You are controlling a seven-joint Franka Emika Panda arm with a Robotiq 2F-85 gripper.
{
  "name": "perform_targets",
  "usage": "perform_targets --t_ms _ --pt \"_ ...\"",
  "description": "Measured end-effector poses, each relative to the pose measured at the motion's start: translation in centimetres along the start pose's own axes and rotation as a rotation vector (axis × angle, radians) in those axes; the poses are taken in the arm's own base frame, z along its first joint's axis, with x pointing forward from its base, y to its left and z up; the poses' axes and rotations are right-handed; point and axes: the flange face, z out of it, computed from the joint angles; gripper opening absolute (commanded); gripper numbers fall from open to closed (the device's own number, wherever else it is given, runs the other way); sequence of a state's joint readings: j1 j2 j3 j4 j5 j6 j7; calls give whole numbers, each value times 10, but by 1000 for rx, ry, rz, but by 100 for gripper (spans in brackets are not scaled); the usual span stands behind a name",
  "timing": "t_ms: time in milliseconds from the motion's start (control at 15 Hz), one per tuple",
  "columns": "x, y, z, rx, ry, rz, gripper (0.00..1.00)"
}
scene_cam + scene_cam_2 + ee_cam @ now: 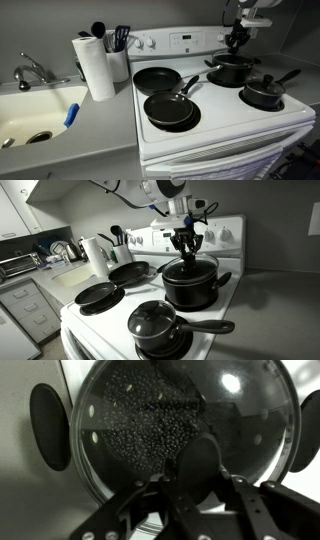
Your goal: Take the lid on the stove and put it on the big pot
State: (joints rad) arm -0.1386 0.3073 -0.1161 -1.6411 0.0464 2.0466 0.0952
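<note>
Tool (187, 250) is clamped tight on the small black knob (200, 458) of the lid (140, 430), pinching it from both sides. The lid covers the mouth of the big pot (190, 288), and a loop handle (50, 425) sticks out past the glass edge. Cannot tell if the lid rests fully on the rim. The big pot sits on a rear burner of the stove (225, 118). Just in front of the big pot is a lidded saucepan (155, 328) with a long handle. Farther from the pot, across the stove, are the back frying pan (157, 78) and the front frying pan (170, 108). Farthest from the pot, on the counter (110, 125), are a paper towel roll (97, 65) and then the sink (25, 110).
</note>
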Motion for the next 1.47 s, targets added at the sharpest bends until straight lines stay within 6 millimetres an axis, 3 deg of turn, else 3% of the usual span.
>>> perform_targets --t_ms 533,1467 --pt "-3 -8 5 3 -11 3 14" --pt "-5 3 6 3 -8 83 14"
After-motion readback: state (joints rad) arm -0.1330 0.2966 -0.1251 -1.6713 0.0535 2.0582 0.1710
